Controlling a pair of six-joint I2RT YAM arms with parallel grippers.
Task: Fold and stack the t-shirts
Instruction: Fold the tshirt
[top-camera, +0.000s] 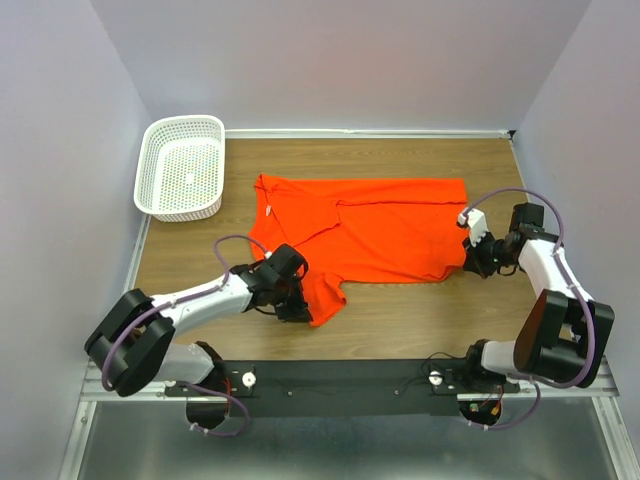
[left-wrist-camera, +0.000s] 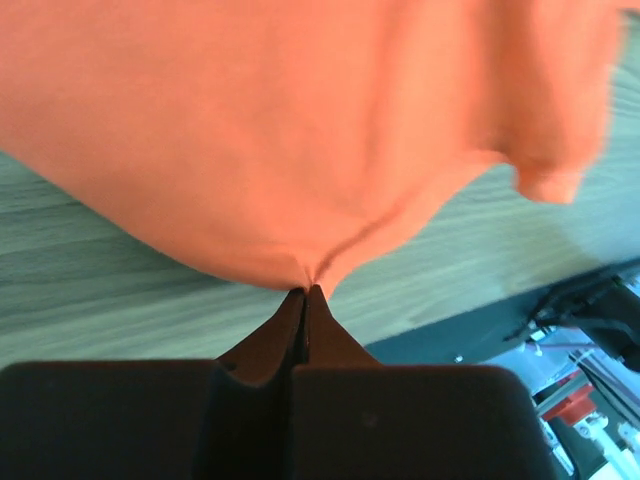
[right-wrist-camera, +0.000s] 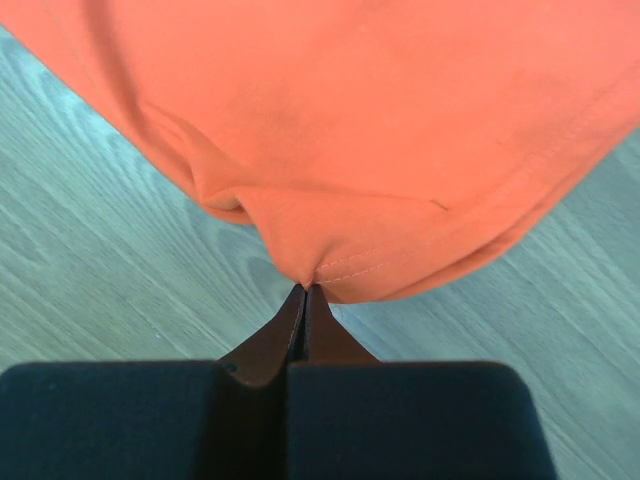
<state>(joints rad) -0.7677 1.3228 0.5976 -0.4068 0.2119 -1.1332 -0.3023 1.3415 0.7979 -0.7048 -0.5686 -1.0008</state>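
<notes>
Item: orange-red short-sleeved t-shirt of thin fabric (left-wrist-camera: 300, 130). Cut off at the top, left and right of the left wrist view, with its right part blurred. Top cut off in the right wrist view. Left gripper (top-camera: 297, 312) and right gripper (top-camera: 469, 262): fingertips hidden under their own wrists in the top view.

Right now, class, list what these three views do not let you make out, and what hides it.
- Top view: the tips of the left pincer and right pincer, covered by their own bodies.
- Left wrist view: most of the t-shirt, cut off by the frame; its right part is blurred.
- Right wrist view: the t-shirt's outline, cut off likewise.
- Top view: the t-shirt's lower layers, under its upper layer.
</notes>
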